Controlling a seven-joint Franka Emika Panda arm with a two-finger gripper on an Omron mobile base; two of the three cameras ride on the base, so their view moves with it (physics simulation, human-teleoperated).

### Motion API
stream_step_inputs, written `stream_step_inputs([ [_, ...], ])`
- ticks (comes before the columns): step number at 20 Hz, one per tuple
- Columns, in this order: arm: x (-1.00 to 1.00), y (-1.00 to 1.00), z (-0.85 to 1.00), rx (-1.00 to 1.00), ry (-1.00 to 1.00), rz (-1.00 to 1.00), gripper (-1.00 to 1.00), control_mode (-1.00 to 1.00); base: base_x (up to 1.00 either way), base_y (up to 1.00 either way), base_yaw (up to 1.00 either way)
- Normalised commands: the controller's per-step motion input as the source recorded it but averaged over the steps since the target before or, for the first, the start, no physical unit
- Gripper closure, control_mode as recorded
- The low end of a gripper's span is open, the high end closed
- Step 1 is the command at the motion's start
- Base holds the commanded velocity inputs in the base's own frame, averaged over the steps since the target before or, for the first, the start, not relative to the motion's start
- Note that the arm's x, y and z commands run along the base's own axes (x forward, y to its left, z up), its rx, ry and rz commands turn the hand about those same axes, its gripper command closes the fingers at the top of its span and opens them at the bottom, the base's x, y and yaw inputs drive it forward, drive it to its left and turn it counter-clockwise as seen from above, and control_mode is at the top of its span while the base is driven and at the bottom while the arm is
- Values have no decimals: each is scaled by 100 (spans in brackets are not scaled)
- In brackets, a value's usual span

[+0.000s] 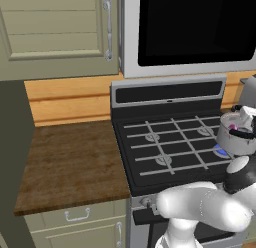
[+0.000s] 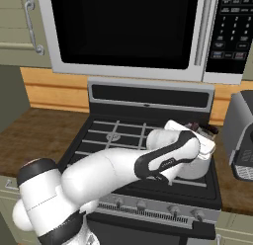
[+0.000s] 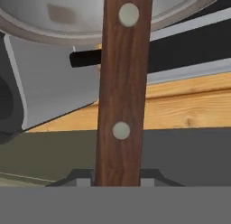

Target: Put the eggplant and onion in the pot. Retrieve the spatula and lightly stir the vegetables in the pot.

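Note:
The silver pot stands on the stove's right front burner, and its rim runs across the top of the hand view with the short black handle below it. A pink onion shows inside the pot. The eggplant is hidden. My gripper is shut on the spatula's brown wooden handle, which runs up toward the pot; the blade is out of view. In the left base view the gripper hangs over the pot's far side, and in the right base view my arm covers most of the pot.
The black stove has grey grates. A wooden counter lies to its left, a microwave hangs above, and a grey appliance stands close on the right of the pot.

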Motion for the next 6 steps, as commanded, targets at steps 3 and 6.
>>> stream_step_inputs([
  [3, 19, 29, 3, 18, -1, 0, 100, -100, 0, 0, 0],
  [6, 43, 22, 22, 20, 0, 0, 100, -100, 0, 0, 0],
])
